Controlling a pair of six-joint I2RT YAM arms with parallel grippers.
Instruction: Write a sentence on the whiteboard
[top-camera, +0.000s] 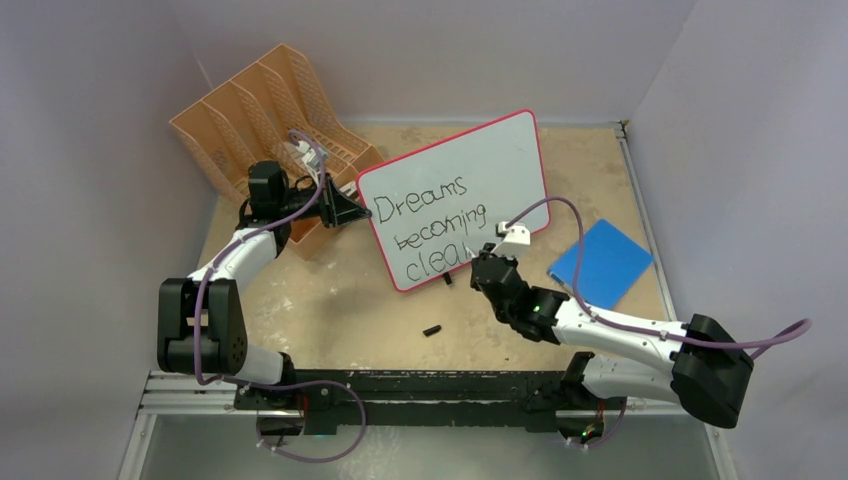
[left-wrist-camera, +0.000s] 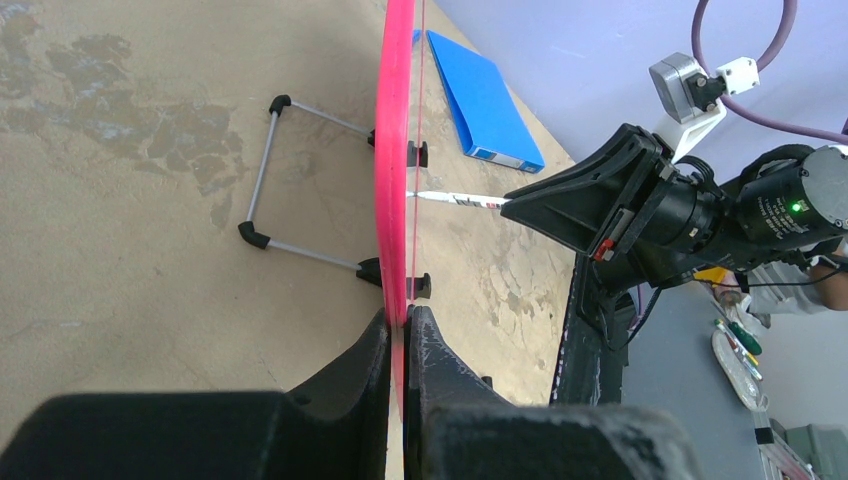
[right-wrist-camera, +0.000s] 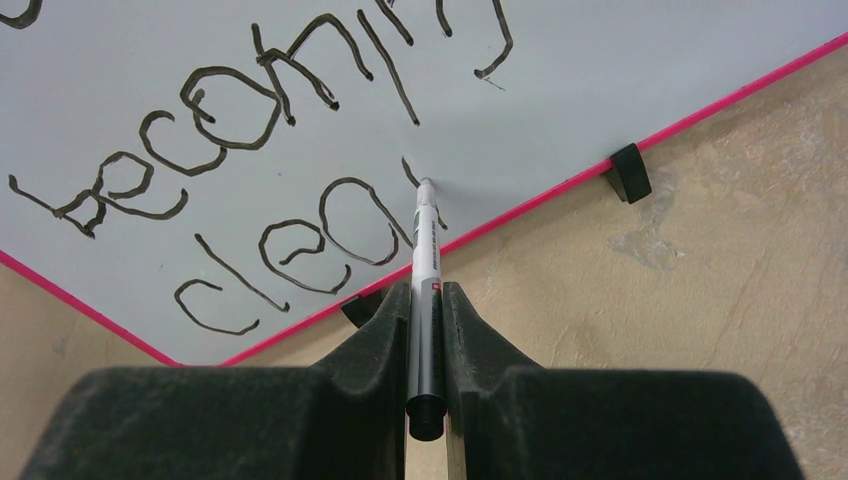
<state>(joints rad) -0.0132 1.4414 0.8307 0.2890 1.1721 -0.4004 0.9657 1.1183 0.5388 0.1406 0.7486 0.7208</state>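
A: How is the sentence (top-camera: 437, 222) looking?

B: It is running in thin black strokes over three lines of the whiteboard (top-camera: 505, 150): "Dreams", "becoming", then "clea" with a short stroke starting after the "a".

A: Where is the board sitting?

B: It is standing tilted back in the middle of the worktop (top-camera: 320, 300), leaning on a wire stand (left-wrist-camera: 252, 235) and turned askew to the worktop's edges.

A: And the grippers?

B: The right gripper (right-wrist-camera: 425, 297) is clenching a marker (right-wrist-camera: 425, 250), whose tip is touching the board just above the pink lower edge. The left gripper (left-wrist-camera: 400, 320) is pinching the frame at the board's left edge.

A: What is crowding the edges?

B: An orange file rack (top-camera: 250, 110) is sitting just behind the left gripper. A blue pad (top-camera: 600, 262) is lying near the right arm, apart from the board. A stretch of worktop is lying open between the lower edge and the arm bases, with a small black piece (top-camera: 432, 329) on it.
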